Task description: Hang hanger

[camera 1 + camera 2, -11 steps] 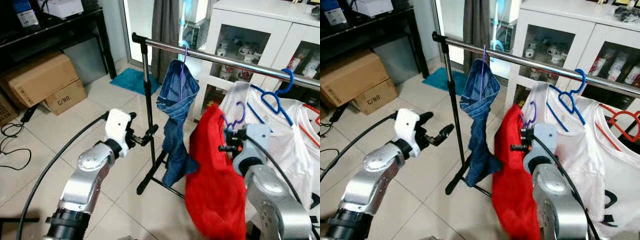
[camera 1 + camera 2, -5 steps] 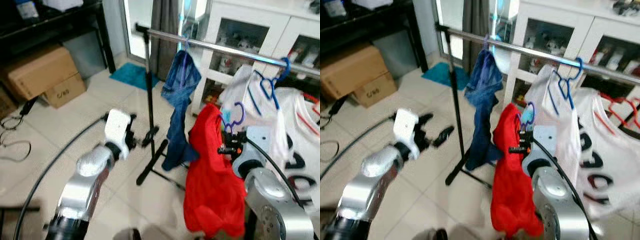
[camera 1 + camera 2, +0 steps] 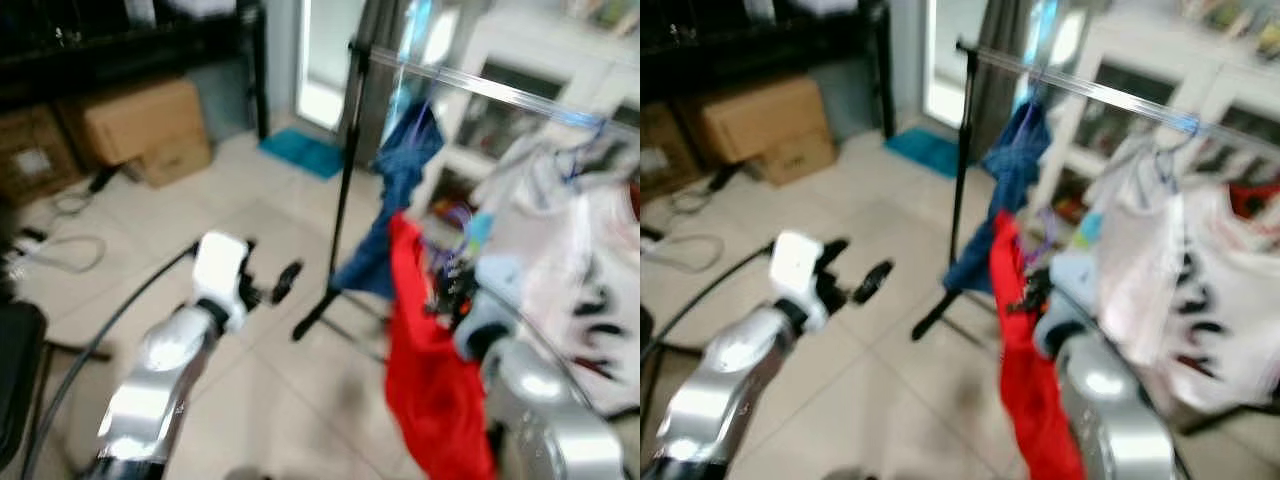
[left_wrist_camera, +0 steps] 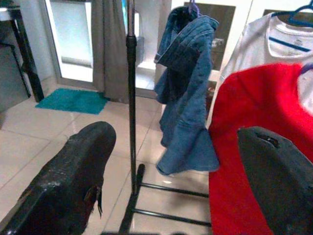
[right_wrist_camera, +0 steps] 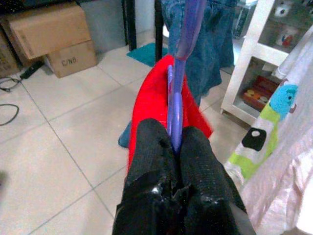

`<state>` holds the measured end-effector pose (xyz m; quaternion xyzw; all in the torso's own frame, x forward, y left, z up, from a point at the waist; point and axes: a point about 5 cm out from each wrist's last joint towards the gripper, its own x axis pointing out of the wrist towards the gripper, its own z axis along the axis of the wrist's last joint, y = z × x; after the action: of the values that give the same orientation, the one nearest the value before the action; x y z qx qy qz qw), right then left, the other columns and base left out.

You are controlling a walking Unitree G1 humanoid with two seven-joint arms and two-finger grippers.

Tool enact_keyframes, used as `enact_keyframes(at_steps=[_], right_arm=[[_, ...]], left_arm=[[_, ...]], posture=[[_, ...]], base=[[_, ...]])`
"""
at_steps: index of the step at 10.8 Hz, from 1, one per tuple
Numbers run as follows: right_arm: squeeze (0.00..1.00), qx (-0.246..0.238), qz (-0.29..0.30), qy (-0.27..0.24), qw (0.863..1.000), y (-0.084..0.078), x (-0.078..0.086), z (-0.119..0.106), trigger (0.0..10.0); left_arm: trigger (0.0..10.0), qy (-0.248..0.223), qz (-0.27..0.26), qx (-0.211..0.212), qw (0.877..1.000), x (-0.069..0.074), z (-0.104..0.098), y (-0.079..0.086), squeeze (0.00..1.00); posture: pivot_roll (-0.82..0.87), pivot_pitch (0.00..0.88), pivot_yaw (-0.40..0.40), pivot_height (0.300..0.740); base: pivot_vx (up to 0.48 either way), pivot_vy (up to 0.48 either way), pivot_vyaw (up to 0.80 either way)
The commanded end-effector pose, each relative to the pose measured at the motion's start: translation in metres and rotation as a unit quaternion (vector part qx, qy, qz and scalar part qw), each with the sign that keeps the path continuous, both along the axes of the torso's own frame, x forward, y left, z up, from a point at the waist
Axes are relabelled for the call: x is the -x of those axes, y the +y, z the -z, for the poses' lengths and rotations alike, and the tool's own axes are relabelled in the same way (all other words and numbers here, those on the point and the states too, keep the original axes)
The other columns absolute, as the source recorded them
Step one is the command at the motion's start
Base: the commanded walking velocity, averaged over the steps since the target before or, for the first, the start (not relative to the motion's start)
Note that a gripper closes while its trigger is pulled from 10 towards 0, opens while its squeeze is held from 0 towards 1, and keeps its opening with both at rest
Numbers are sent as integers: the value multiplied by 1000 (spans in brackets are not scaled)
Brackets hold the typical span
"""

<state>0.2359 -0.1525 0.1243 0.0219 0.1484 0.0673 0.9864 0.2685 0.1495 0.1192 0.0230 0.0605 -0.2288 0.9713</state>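
Note:
A purple hanger (image 5: pixel 182 44) carries a red garment (image 3: pixel 430 370). My right gripper (image 5: pixel 173 134) is shut on the hanger's stem, holding it below and in front of the chrome rail (image 3: pixel 480 88). On that rail hang a blue denim garment (image 3: pixel 400 190) and white shirts (image 3: pixel 580 240). My left gripper (image 3: pixel 270 280) is open and holds nothing, raised over the floor left of the rack's black pole (image 3: pixel 345 190). In the left wrist view its two black fingers (image 4: pixel 73 176) stand wide apart, facing the denim garment (image 4: pixel 188 98). The eye views are blurred.
Cardboard boxes (image 3: pixel 140 125) sit under a black shelf at the back left. Cables (image 3: pixel 60 250) lie on the tiled floor, and a teal mat (image 3: pixel 305 155) lies by the curtain. A white glass-door cabinet (image 3: pixel 560 60) stands behind the rack. A dark object (image 3: pixel 15 370) is at the lower left.
The whole picture has shifted and blurred, so the camera has moved; the rack now sits further right and further off. My right gripper still holds the hanger. The left gripper stays open.

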Motion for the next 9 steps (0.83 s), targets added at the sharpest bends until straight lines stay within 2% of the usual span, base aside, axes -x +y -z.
enact_keyframes(at_steps=[1, 3, 5, 6, 7, 8, 9], right_arm=[[0, 3, 8, -14, 1000, -5, -3, -6, 0], [0, -4, -5, -11, 1000, 2, -8, -4, 0], [0, 0, 0, -6, 1000, 0, -5, -1, 0], [0, 2, 6, -7, 1000, -1, -5, -2, 0], [0, 3, 3, -21, 1000, 0, -8, -8, 0], [0, 10, -5, -35, 999, 2, -11, -13, 0], [0, 20, -17, -54, 998, 2, -15, -23, 235]], left_arm=[[10000, -14, 6, 8, 1000, 0, -8, -6, 0], [10000, -13, 4, 2, 1000, 4, -10, -3, 0], [10000, -8, 9, 0, 1000, 6, -7, -4, 0], [10000, -9, 17, -19, 1000, 3, -5, -7, 0], [10000, -15, 30, -28, 999, -2, -7, -12, 0], [10000, -9, 36, -15, 999, -6, -6, -16, 0], [10000, -11, 50, -4, 999, -14, -9, -22, 0]], posture=[[-131, 0, -44, 740], [-104, 0, -47, 740], [-124, 0, -33, 740], [-147, 0, -23, 740], [-176, 0, 0, 740], [-193, 0, 15, 740], [-209, 0, 28, 740]], base=[[0, 0, 0], [0, 480, -644], [0, 480, -694], [0, 0, 0], [0, -480, 0], [0, -480, 0], [0, 0, 0]])
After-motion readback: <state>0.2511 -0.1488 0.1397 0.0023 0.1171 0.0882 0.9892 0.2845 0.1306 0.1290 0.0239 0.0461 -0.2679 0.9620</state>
